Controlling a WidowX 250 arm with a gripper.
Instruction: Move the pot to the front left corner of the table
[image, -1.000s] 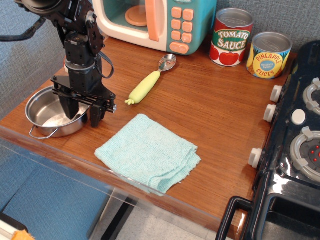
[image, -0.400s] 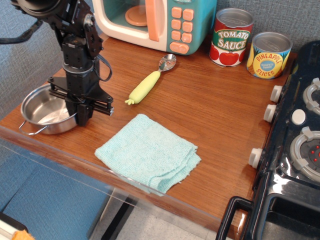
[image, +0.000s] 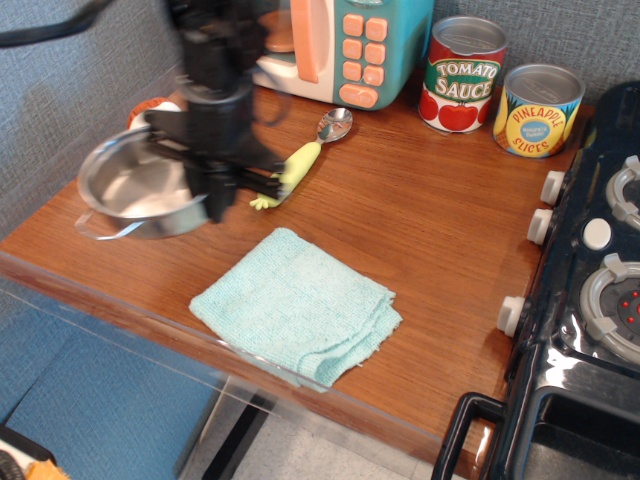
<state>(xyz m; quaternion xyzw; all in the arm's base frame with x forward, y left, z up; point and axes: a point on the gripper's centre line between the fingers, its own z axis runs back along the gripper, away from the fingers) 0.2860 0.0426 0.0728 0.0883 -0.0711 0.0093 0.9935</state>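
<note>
Gripping the pot (image: 140, 188) by its right rim, seemingly lifted though blurred, my closed gripper (image: 212, 195) risked tilting and dropping it onto the table (image: 430, 220).

Even, bright light is falling across the brown wood-grain tabletop (image: 420, 220), leaving soft shadows. The black robot gripper (image: 215, 185) and shiny steel pot (image: 140, 190) are smearing with motion blur (everything else is staying sharp).
</note>
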